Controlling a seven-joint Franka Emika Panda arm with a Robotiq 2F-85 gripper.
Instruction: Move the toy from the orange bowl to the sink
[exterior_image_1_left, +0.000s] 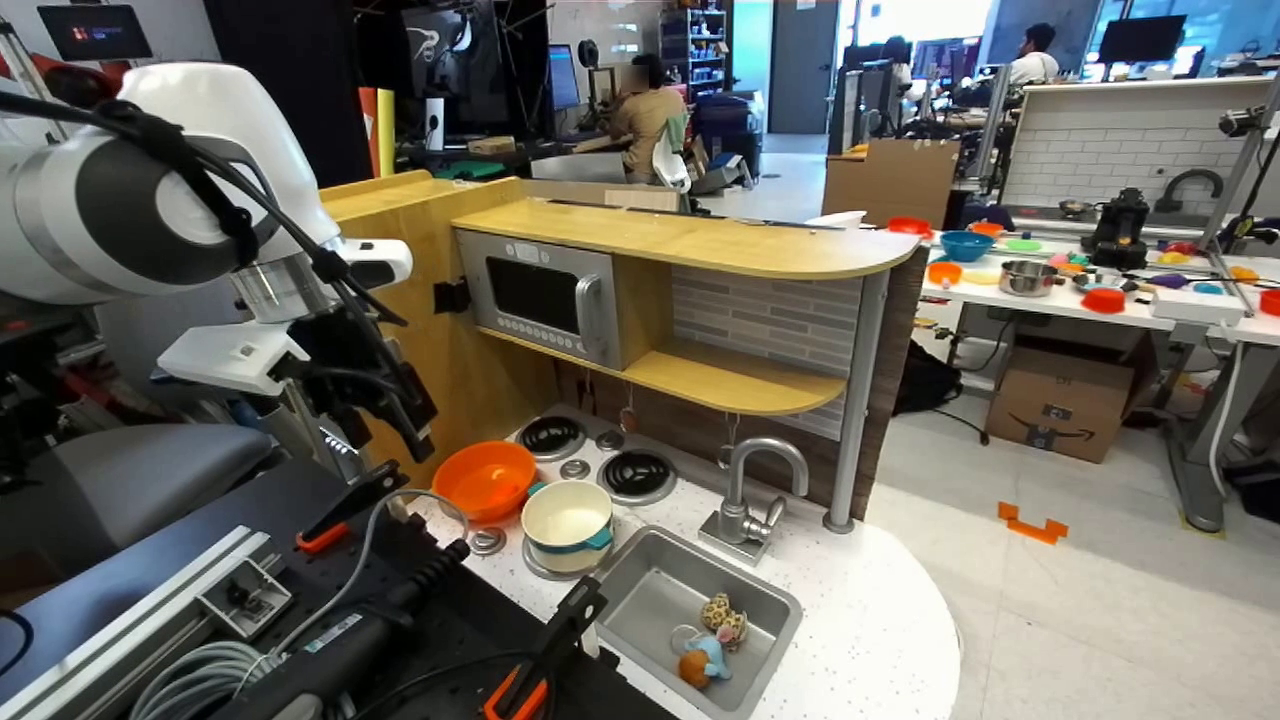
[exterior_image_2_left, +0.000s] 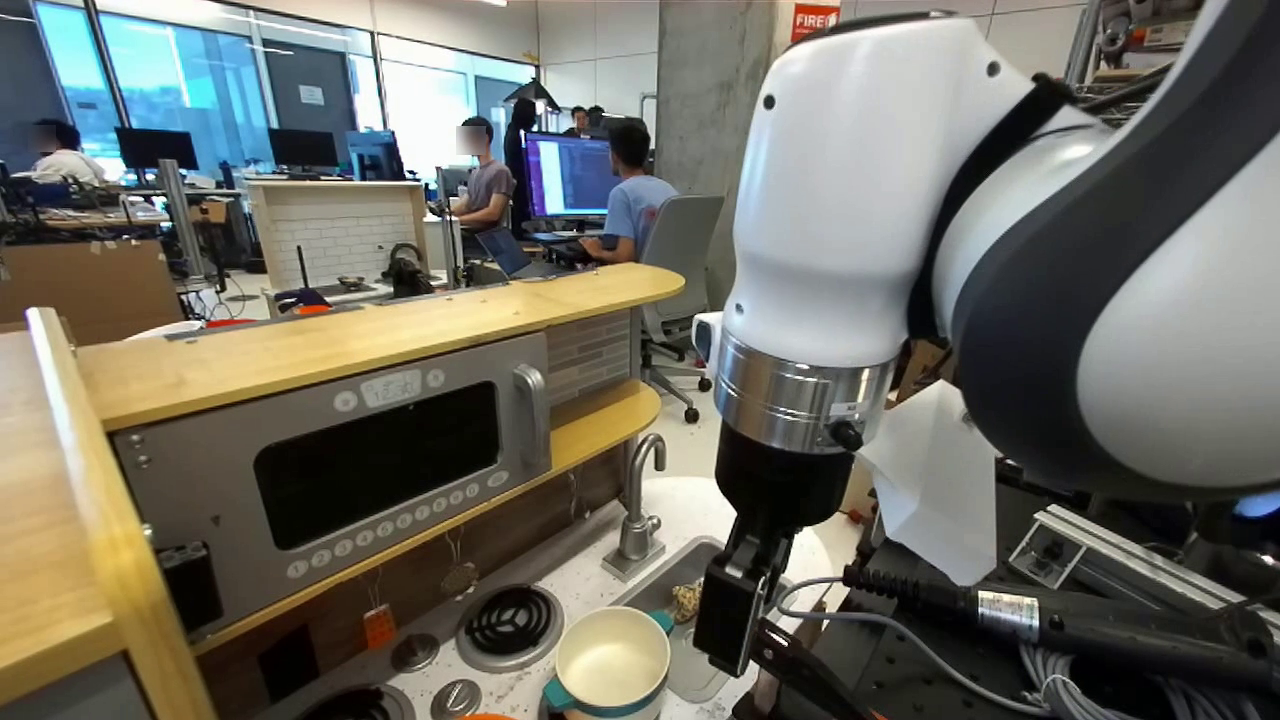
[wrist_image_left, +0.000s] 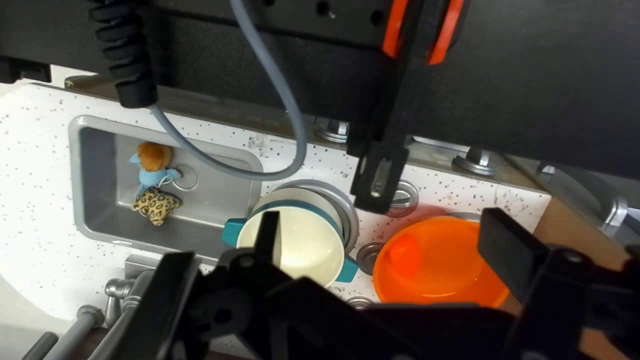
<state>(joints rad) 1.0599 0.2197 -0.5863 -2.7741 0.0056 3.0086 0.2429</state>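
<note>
While the tool (wrist_image_left: 381, 227) hangs higher than the sink (exterior_image_1_left: 650, 600) and well apart from it, its two fingers (wrist_image_left: 505, 250) stand far apart, with only air between them.

Inside the sink, on its floor, rest a blue toy (wrist_image_left: 151, 176) with a brown end and a spotted toy (wrist_image_left: 156, 206) touching it; I cannot tell whether the two are joined.

Just beside one short end of the sink stands the pot (exterior_image_1_left: 567, 520), cream inside with teal handles. Beyond that same end, farther from the sink than the pot, sits the bowl (exterior_image_1_left: 485, 482), bright orange. A redder patch (wrist_image_left: 405, 256) shows inside it in the wrist view; whether that is a thing or light, I cannot tell.

The tap (exterior_image_1_left: 738, 500) rises from the worktop (exterior_image_1_left: 865, 610) just beside one long side of the sink. Two black burners (exterior_image_1_left: 637, 475) lie beyond the sink's pot end, toward the tap side. Higher than the sink, beyond that same end, is the microwave (exterior_image_1_left: 530, 300).

Along the sink's opposite long side runs a black bench (exterior_image_1_left: 500, 620), with a clamp (exterior_image_1_left: 555, 640) near the sink. A grey cable (wrist_image_left: 286, 92) loops across one corner of the sink in the wrist view.
</note>
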